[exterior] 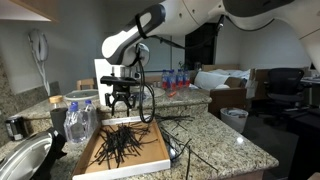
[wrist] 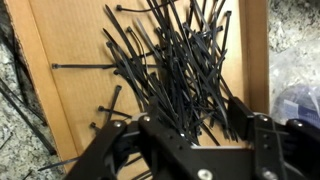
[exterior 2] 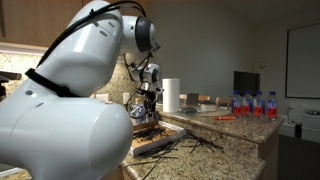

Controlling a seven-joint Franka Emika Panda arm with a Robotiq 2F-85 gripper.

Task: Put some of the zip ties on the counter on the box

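- Zip ties [wrist: 175, 70] lay heaped on box [wrist: 70, 100], directly beneath tool [wrist: 180, 132].
- Tool jaws stood wide, empty.
- Judged light, springy, slick; pinch across tangle's middle.

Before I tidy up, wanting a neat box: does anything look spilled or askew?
The zip ties lie in a criss-cross heap on the box, pointing every way. A few stray ones lie on the counter beside it.

Beige wall [exterior: 75, 35], black office chair [exterior: 285, 85]
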